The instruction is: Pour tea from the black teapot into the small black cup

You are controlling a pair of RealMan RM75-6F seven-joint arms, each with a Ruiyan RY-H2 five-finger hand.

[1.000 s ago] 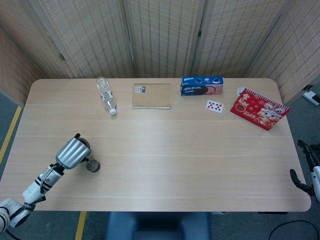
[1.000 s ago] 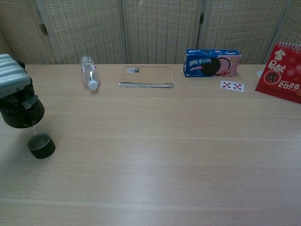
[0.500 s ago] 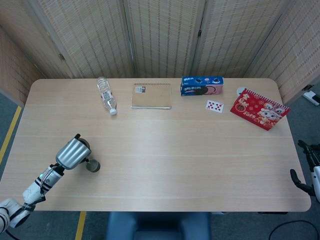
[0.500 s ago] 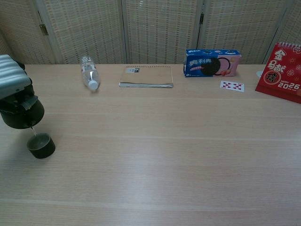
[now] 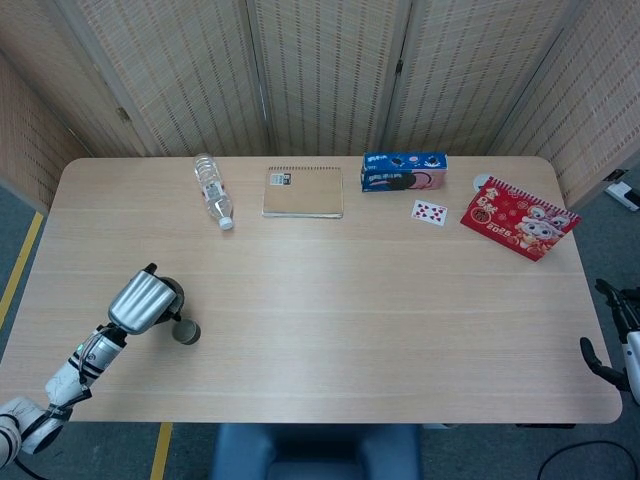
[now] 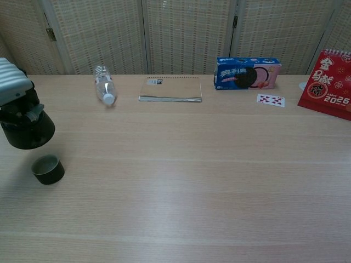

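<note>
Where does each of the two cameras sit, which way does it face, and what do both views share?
Head view: high above the near edge, looking steeply down on the whole table; shows the left arm, the left hand on the black teapot, and the right hand off the table's right edge.
Chest view: low at the near edge, facing across toward the screens; only the left hand shows.
Shared: teapot, small black cup, water bottle, notebook.
</note>
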